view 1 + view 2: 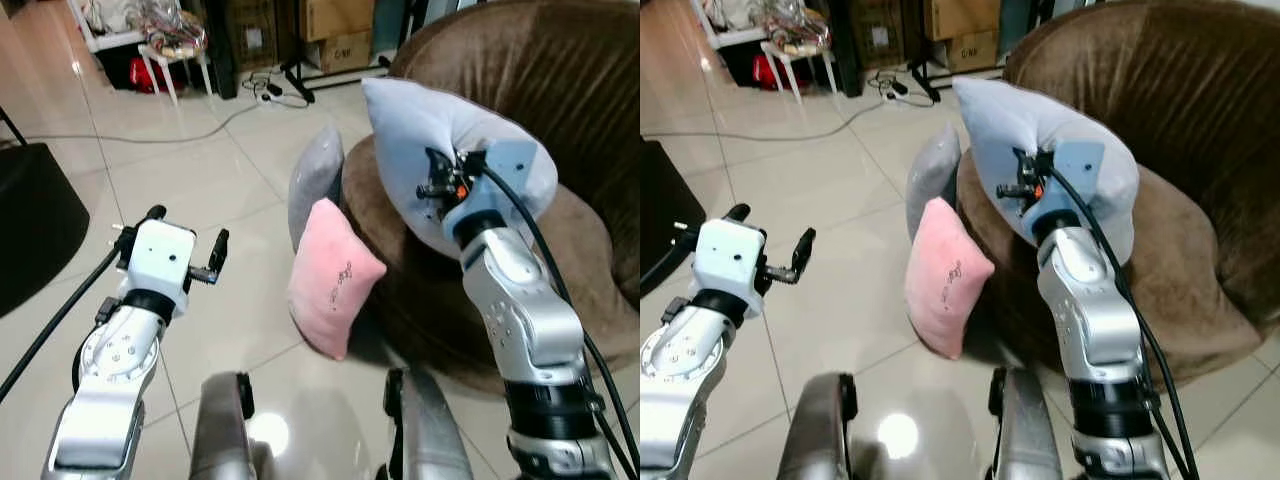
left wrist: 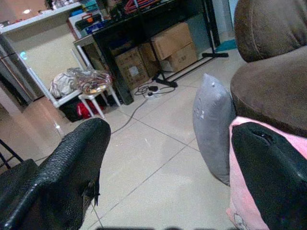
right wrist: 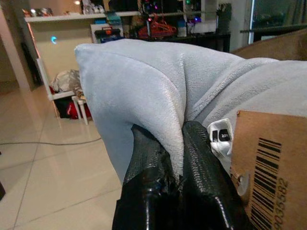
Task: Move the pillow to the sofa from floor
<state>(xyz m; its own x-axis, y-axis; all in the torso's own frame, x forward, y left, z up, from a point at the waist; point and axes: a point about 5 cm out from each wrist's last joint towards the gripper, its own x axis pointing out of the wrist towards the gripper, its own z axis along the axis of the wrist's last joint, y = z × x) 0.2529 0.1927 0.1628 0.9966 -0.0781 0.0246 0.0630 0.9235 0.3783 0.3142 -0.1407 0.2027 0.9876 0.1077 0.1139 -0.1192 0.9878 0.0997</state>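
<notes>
Over sofa (image 1: 560,90): pillow (image 1: 420,130) in right gripper (image 3: 168,158)

Soft fleecy cloth pillow (image 1: 420,130), plush brown sofa (image 1: 560,90), glossy tile floor (image 1: 190,180)

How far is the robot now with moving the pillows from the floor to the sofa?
Done: the light blue pillow is off the floor. In hand: the right gripper pinches its fabric and holds it above the brown sofa, not yet released. Left: the pink pillow and the grey pillow stand on the floor against the sofa; the left gripper is open.
</notes>
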